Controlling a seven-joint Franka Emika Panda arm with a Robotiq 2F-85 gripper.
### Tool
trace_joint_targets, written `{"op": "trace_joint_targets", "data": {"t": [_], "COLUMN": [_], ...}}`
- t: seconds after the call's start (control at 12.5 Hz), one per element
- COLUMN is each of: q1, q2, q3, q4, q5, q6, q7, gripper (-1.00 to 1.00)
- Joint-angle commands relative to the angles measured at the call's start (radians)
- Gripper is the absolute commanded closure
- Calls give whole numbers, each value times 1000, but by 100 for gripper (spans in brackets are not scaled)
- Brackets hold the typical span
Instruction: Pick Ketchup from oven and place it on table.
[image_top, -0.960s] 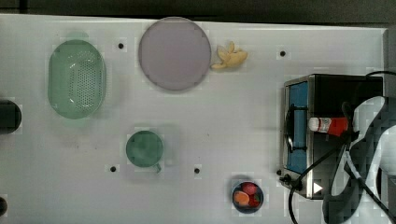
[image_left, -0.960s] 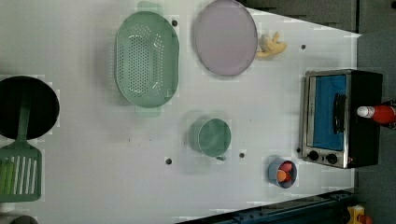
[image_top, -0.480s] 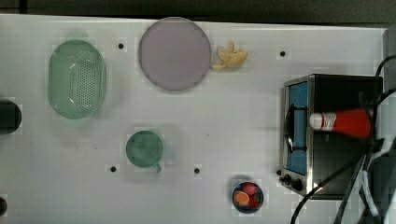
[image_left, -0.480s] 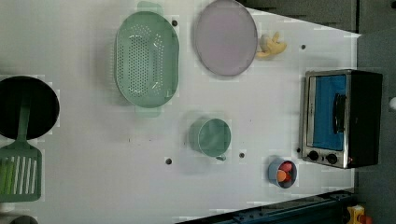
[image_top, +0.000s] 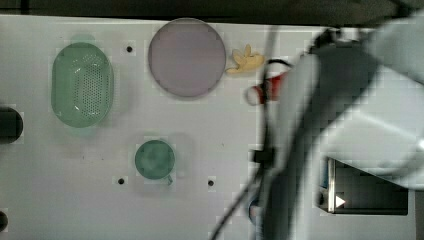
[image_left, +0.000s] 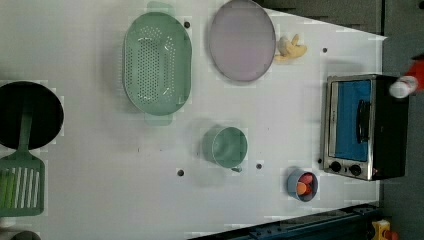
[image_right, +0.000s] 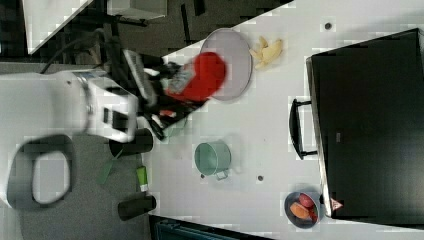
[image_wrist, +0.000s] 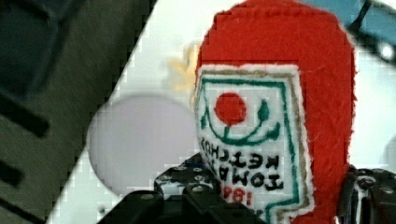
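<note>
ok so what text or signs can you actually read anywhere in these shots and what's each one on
"TOMATO KETCHUP", seen upside down and partly cut off, on the white label of the Ketchup held in the gripper.
Red digits below it on the same label: too cut off to read.
A small red-edged triangle sign on the oven, by its lower front corner in the right view: too small to read.

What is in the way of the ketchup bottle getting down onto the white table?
Nothing visible blocks it. The hand holds the ketchup in the air, clear of the oven. In the top view it hangs near the purple plate and the banana peel, with bare table close by.
</note>
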Motion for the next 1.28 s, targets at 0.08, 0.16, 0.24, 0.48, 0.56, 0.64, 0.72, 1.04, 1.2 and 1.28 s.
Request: {"op": "trace_joint_targets", "data": {"t": [0.08, 0.16, 0.24, 0.48, 0.56, 0.64, 0.72, 1.04, 1.2, 1.28], "q1": [37, 45, 47, 59, 63, 66, 69, 71, 73, 73], "q2": [4, 4, 4, 9, 14, 22, 32, 94, 136, 137], "q3": [76, 81, 81, 83, 84, 83, 84, 83, 83, 83], "q4": [-110, -193, -252, -467, -523, -572, -615, -689, -687, -686], "q5": [-24, -63, -79, -94, -94, -98, -113, -118, -117, -117], "q6": [6, 72, 141, 389, 456, 526, 600, 685, 694, 715], "q7": [-32, -32, -32, -32, -27, -19, -12, -11, -11, -11], "gripper": [-27, -27, -27, -27, -26, -26, -27, -27, -27, -43]}}
